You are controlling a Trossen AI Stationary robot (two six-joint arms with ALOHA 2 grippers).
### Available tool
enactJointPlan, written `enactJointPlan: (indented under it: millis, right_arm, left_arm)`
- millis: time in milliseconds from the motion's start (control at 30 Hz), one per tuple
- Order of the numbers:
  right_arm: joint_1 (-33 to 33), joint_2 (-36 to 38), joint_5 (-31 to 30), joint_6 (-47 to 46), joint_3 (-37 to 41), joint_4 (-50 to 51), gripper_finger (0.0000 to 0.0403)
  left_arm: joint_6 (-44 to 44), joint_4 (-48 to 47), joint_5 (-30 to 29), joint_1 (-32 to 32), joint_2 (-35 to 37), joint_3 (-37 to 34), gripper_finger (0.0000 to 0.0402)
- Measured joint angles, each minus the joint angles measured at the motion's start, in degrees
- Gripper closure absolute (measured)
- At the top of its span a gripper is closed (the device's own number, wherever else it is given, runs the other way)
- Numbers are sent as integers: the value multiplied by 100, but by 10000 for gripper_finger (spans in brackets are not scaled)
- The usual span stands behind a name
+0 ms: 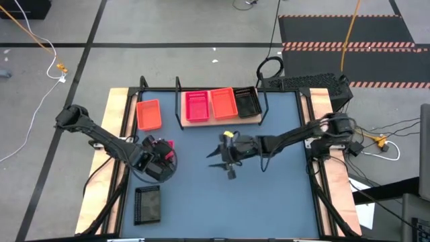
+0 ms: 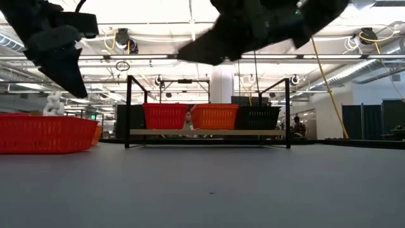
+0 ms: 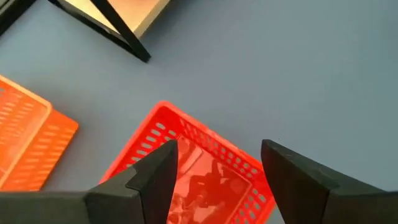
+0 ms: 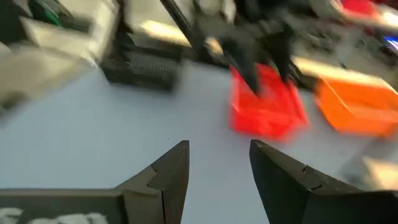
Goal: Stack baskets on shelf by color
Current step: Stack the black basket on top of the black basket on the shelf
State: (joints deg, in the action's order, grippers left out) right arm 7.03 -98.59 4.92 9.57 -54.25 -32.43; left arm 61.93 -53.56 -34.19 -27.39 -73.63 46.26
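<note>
Table (image 1: 222, 202): blue-grey top with light wooden side rails, set on a grey concrete floor with black mats edged in red and white stripes at the far right.

Shelf (image 1: 222, 121): light wooden board in a black wire frame, at the table's far edge. On it, side by side: pinkish-red basket (image 1: 197, 105), orange basket (image 1: 224, 103), black basket (image 1: 247, 102).

Loose orange basket (image 1: 148, 114): on the table just left of the shelf.

Loose black basket (image 1: 148, 204): near the table's front left corner.

Loose red basket (image 3: 199, 180): on the table directly under the left gripper (image 1: 161, 156), which hangs above it with jaws wide, holding nothing.

Right gripper (image 1: 225, 156): over the bare middle of the table, in front of the shelf, jaws apart and empty.

Surroundings: cables on the floor, yellow cord (image 1: 349, 30), bulky black box-like object beyond the far right corner. Low view: hall with ceiling lights. No legible writing.
</note>
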Motion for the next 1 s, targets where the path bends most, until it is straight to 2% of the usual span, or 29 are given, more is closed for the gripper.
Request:
enactJointPlan:
  millis: [67,100,267,333,433,500,700,800,1000]
  right_arm:
    - [87,-481,-6,-63,-236,-590,241]
    - [131,-705,-26,-107,-451,-562,241]
    - [325,-1761,-25,53,-2152,840,241]
    - [428,-2087,-34,162,-2790,1109,241]
    - [608,-2463,-43,140,-3447,1161,237]
    - [735,-2695,-37,39,-3779,1126,234]
    - [1068,-3621,-52,-140,-4917,975,229]
    - [1222,-4234,-61,-76,-5603,843,229]
    - [1453,-5314,-58,911,-7014,817,229]
  left_arm:
    - [-37,-17,-64,3,0,0,170]
    - [-34,-21,-150,28,10,0,170]
    - [-36,-188,-426,220,22,0,170]
    - [75,-674,-437,282,18,0,170]
    - [743,-1580,-283,267,9,-93,170]
    - [1159,-1851,-88,148,15,-253,170]
    - [1806,-1316,476,-371,35,-954,170]
    - [1782,-1051,578,-708,-13,-1014,170]
    - [2049,-917,572,-1198,-15,-1010,170]
